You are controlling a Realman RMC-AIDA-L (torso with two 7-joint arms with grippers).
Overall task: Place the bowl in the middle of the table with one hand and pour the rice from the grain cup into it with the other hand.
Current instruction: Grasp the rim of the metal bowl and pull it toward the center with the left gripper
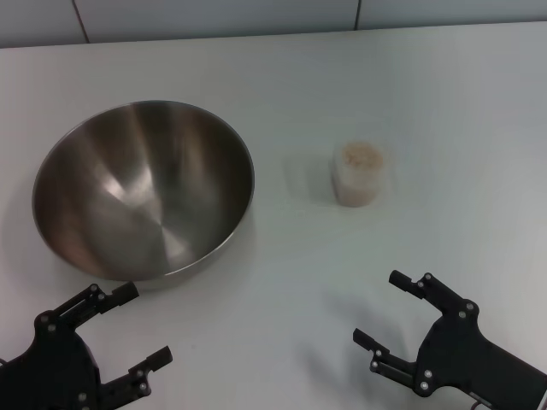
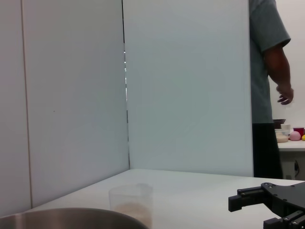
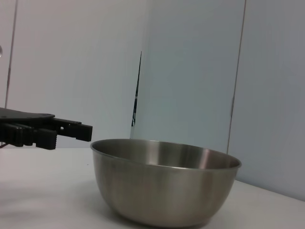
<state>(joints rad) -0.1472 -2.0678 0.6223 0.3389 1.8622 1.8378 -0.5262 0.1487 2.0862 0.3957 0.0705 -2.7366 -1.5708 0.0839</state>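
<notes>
— Where do the grippers stand?
— Left gripper (image 1: 126,329) sits near the table's (image 1: 282,282) front edge, fingers (image 1: 115,293) spread wide, holding nothing, one tip just short of the stainless-steel bowl (image 1: 144,190). Right gripper (image 1: 389,312) mirrors it, splayed wide and empty.
— And the rice?
— Still in the grain cup (image 1: 359,174), upright, right of the bowl and apart from it; rice (image 1: 361,155) fills only its lower part

Pale wall panels (image 2: 186,86) enclose the scene; a person (image 2: 267,81) stands by a cluttered side counter (image 2: 290,144).
</notes>
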